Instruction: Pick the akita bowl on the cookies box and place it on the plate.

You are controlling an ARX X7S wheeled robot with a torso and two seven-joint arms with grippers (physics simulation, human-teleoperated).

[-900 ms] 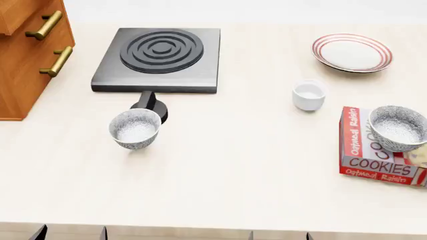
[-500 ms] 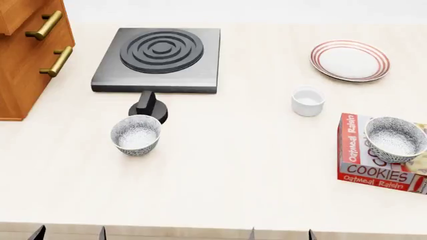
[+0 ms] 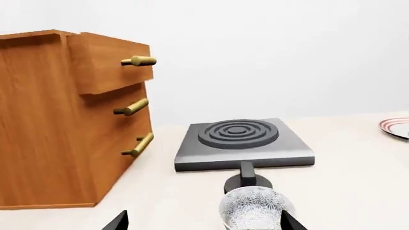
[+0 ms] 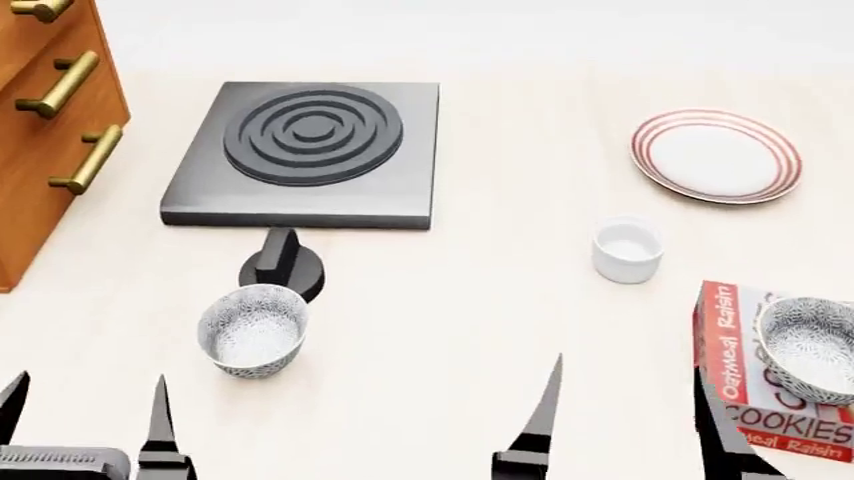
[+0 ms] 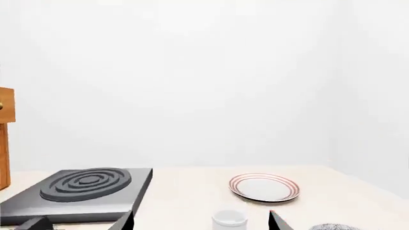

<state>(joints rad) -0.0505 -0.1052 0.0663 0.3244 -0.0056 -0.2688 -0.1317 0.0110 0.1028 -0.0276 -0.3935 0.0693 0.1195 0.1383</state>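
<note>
Both grippers hang open and empty. Just right of the right gripper (image 4: pixel 621 420), the akita bowl (image 4: pixel 809 362) sits on the cookies box (image 4: pixel 747 385); a white cup (image 4: pixel 626 249) stands ahead, before the plate (image 4: pixel 717 156).

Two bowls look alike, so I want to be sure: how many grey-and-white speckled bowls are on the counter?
2. One speckled bowl stands on the counter by the black knob; the other sits on the red cookies box, partly cut off.
</note>
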